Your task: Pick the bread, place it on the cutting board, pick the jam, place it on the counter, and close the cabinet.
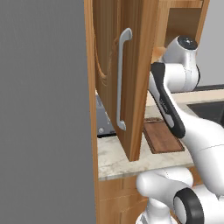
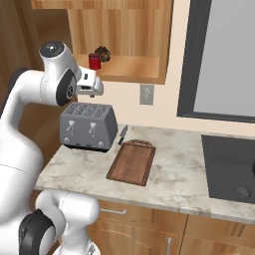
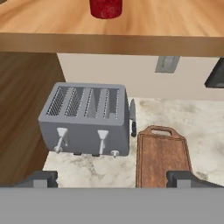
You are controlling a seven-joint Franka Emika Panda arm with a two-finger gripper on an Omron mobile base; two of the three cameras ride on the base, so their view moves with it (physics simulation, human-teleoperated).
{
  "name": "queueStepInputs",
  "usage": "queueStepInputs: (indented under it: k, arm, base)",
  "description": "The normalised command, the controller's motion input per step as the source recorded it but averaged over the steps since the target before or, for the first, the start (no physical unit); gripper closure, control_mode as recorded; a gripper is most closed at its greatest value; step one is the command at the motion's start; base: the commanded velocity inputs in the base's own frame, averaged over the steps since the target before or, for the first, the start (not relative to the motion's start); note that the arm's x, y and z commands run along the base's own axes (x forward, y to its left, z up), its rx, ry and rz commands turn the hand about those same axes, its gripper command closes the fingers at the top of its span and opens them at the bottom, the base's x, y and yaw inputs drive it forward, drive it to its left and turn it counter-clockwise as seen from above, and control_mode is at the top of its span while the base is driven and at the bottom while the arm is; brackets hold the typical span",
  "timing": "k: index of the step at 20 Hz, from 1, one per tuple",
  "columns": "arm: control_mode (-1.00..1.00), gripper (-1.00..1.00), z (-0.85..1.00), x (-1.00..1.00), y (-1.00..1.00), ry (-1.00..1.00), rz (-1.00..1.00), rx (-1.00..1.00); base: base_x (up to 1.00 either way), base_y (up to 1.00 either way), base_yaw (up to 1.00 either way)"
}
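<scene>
Gripper (image 3: 112, 179), wide open, faces jam (image 3: 105, 8) on cabinet (image 3: 131, 30) shelf.

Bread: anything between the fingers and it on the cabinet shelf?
Yes. The jam stands on the shelf edge just in front of the bread, and the open gripper sits below that edge. The cutting board has nothing on it.

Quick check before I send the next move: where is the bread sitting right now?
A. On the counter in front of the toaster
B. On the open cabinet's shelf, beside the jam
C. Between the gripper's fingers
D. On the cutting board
B: the bread lies on the cabinet shelf right next to the jam, while the cutting board on the counter is bare and the gripper is open and holds nothing.
</scene>
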Motion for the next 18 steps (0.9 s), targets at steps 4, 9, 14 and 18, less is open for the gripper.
queueStepInputs:
  k: [4,9,14,18]
  arm:
    - [-1.00,-1.00,0.43,0.23,0.01,0.00,0.00,0.00]
    - [-1.00,-1.00,0.31,0.30,0.00,0.00,0.00,0.00]
    - [-1.00,-1.00,0.24,0.35,0.00,0.00,0.00,0.00]
    - [-1.00,-1.00,0.15,0.40,0.00,0.00,0.00,0.00]
  base:
    - [0.00,0.00,0.00]
    - [0.00,0.00,0.00]
    - [0.00,0.00,0.00]
    - [0.00,0.00,0.00]
